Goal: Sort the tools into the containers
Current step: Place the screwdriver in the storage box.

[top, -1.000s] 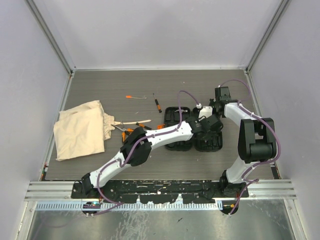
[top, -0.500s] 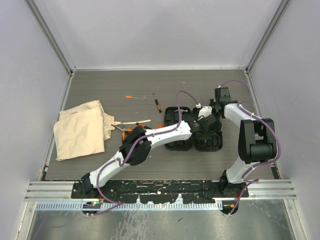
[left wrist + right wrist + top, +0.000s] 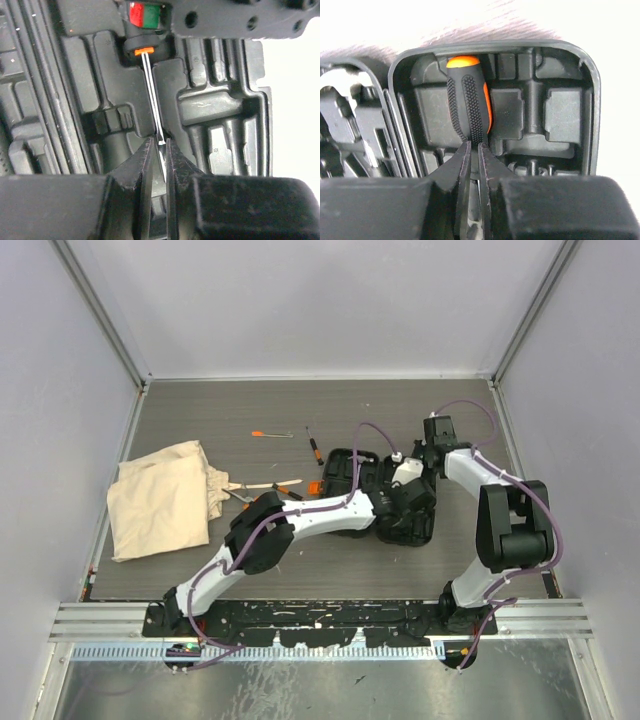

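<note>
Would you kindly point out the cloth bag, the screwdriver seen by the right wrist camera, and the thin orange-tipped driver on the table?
cloth bag [image 3: 160, 502]: top view, middle of the fabric.
screwdriver [image 3: 467, 107]: right wrist view, black textured handle.
thin driver [image 3: 273, 434]: top view, mid-shaft.

Seen from above, the left arm [image 3: 320, 512] and right arm [image 3: 470, 465] cover most of the black tool case [image 3: 345, 468] and their own working ends. At the right wrist, the right gripper [image 3: 473, 146] hides the screwdriver [image 3: 467, 100] shaft, and the case's left half is cut off. At the left wrist, the left gripper [image 3: 159, 145] conceals the shaft's tip.
</note>
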